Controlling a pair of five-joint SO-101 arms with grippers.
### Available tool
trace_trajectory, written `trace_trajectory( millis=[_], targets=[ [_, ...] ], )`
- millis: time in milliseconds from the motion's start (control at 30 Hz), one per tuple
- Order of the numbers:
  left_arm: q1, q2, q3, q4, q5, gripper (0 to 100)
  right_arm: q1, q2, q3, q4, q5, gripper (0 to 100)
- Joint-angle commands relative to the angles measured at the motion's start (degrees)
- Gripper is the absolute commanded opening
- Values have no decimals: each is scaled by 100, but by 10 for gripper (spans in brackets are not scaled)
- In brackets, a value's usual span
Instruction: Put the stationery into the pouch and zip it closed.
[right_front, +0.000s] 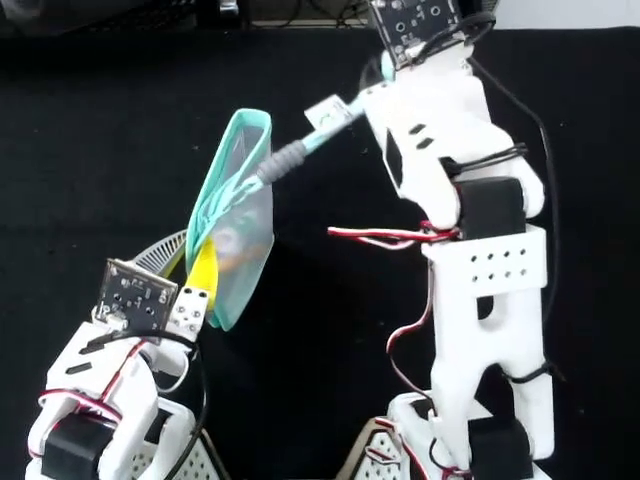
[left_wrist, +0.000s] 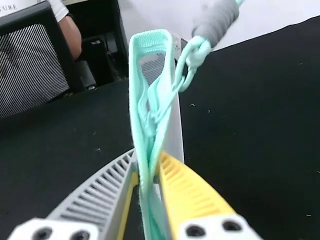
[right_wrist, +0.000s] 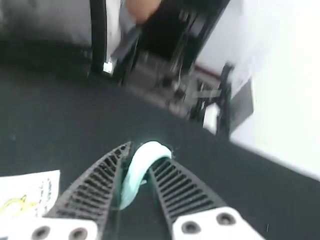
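Observation:
The pouch (right_front: 235, 215), translucent with mint-green trim, hangs tilted above the black table. My left gripper (right_front: 203, 275) is shut on its lower end, yellow and grey fingers clamping the mint edge (left_wrist: 150, 75) in the left wrist view (left_wrist: 150, 170). From the pouch's upper part a grey-sleeved mint zip pull (right_front: 285, 158) (left_wrist: 215, 20) runs to my right gripper (right_front: 335, 112). That gripper (right_wrist: 140, 155) is shut on the pull's mint loop (right_wrist: 137, 170). Something orange and pale shows through the pouch wall (right_front: 232, 250); I cannot tell what it is.
Black cloth (right_front: 100, 150) covers the table. A mesh chair (left_wrist: 30, 65) stands beyond the table's far edge. A white printed tag hangs on the mint pull beside the right gripper. Red and white cables (right_front: 380, 237) hang off the right arm.

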Motion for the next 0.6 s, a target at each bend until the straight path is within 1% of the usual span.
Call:
trace_trajectory(
  millis=[0,167,267,467,567],
  targets=[
    [-312,35,84,237,-35,30,308,-75,-66,-941,35,12],
    [-268,35,84,246,-18,30,308,-40,-40,-2189,62,12],
    [-268,35,84,237,-18,30,308,189,-154,-2523,70,12],
    [-268,35,145,229,-26,30,299,884,-910,-2532,62,12],
    [-268,35,180,220,-18,30,114,954,-1174,-1969,62,12]
  ],
)
